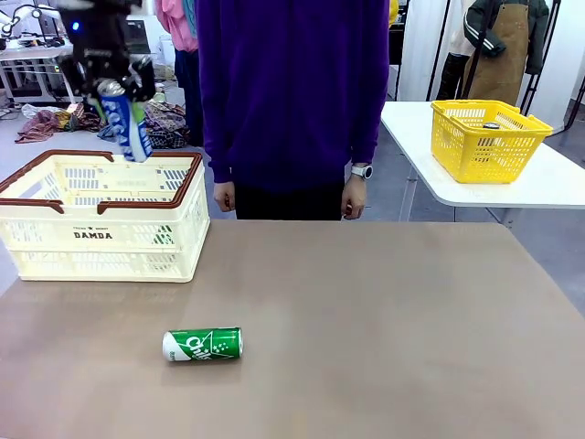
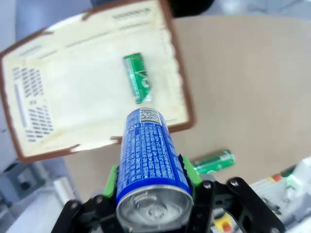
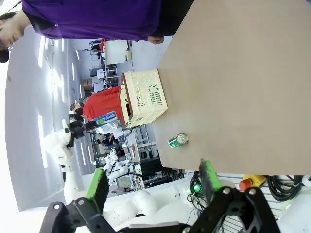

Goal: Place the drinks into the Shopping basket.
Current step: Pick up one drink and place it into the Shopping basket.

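We see the left gripper clamped on the blue can, green pads pressed to its sides just below the silver top. The can hangs slightly tilted above the far rim of the cream shopping basket, clear of it. In the left wrist view one green can already lies on the basket floor. A second green can lies on its side on the brown table, well apart from the basket.

We judge these slim cans stiff but thin-walled, smooth and a little slippery. They are probably fairly weighty if full, and apt to dent under a hard squeeze. A hold across the middle of the body suits them, and the lying can may roll when nudged.

The right gripper stands wide apart and empty, off the table's near edge. A person in purple stands at the far side with hands hanging, away from the basket. A yellow mesh basket sits on another table. The brown handles lie along the rim, and nothing seems to block the opening.
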`<state>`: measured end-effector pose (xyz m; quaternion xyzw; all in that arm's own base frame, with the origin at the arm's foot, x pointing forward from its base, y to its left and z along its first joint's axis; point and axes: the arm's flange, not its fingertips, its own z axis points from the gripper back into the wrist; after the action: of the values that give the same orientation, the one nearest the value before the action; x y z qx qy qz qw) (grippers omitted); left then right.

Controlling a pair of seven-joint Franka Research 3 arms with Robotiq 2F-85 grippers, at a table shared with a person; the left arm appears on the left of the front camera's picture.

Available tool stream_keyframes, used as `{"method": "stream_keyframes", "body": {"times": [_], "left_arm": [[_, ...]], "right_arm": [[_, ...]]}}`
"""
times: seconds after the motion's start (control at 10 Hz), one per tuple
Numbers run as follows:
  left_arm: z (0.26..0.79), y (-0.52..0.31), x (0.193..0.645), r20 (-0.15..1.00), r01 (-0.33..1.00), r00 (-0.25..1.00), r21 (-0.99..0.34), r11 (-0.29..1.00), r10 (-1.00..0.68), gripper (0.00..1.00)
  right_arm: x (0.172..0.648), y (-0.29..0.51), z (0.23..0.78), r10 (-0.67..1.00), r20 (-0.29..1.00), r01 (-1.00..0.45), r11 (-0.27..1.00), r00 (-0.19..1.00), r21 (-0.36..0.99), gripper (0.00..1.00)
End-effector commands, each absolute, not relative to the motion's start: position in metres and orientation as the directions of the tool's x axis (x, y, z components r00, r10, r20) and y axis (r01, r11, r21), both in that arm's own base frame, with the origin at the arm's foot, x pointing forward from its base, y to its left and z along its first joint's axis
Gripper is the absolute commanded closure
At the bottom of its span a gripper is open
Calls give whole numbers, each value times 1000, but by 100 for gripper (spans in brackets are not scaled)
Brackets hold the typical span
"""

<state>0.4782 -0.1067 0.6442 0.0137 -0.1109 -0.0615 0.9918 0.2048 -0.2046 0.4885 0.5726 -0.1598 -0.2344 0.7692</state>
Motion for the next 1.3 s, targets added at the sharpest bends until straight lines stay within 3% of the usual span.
{"method": "stream_keyframes", "body": {"times": [0.0,0.2,0.3,0.4,1.1,1.2], "left_arm": [[595,-59,461,207,66,976,7,998,-66,100],[546,-15,467,202,-134,970,-30,990,138,100],[528,-5,475,230,-236,938,-131,963,261,100],[579,-21,471,200,-45,979,-6,999,46,100],[575,-21,470,212,-62,975,-2,998,61,100],[588,-22,484,218,17,976,12,1000,-19,100]], "right_arm": [[207,-204,494,-547,-30,173,212,837,962,0],[207,-204,494,-547,-30,173,212,837,962,0],[207,-204,494,-547,-30,173,212,837,962,0],[207,-204,494,-547,-30,173,212,837,962,0],[207,-204,494,-547,-30,173,212,837,962,0],[207,-204,494,-547,-30,173,212,837,962,0]]}}
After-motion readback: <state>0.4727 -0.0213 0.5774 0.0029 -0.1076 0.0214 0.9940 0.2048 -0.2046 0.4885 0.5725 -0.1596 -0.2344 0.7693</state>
